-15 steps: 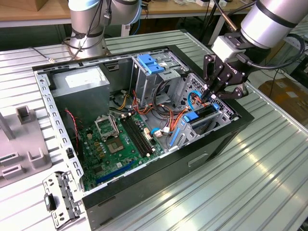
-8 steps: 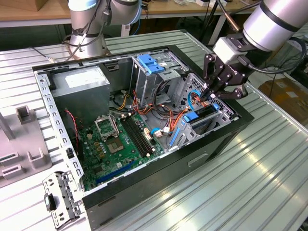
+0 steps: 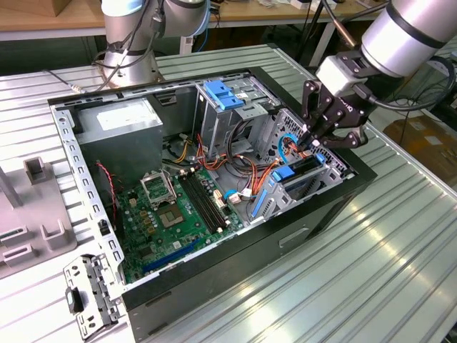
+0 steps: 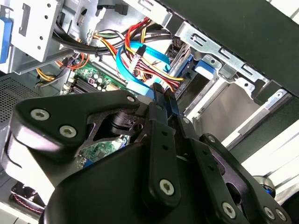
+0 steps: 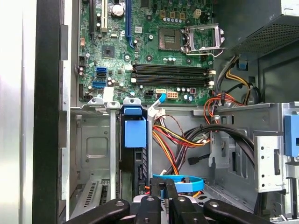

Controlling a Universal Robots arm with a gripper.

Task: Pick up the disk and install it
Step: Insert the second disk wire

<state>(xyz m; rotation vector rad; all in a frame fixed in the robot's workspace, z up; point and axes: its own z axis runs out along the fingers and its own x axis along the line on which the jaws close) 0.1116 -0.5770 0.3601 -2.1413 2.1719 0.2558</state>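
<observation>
My gripper [image 3: 319,136] hangs over the drive cage [image 3: 314,179] at the exterior view's right end of the open computer case [image 3: 343,207], its fingers [image 5: 161,189] drawn narrow, nearly together, with nothing held between them. The disk [image 5: 138,163] stands on edge in a slot of that cage, its blue carrier tab [image 5: 135,132] uppermost, just below my fingertips beside a blue flat cable [image 5: 180,182]. The motherboard [image 3: 171,214] lies on the case floor to the exterior view's left of the cage.

Green motherboard [image 3: 171,214], blue-edged dark disk [image 5: 138,161] (black gripper [image 3: 330,136] above)
</observation>
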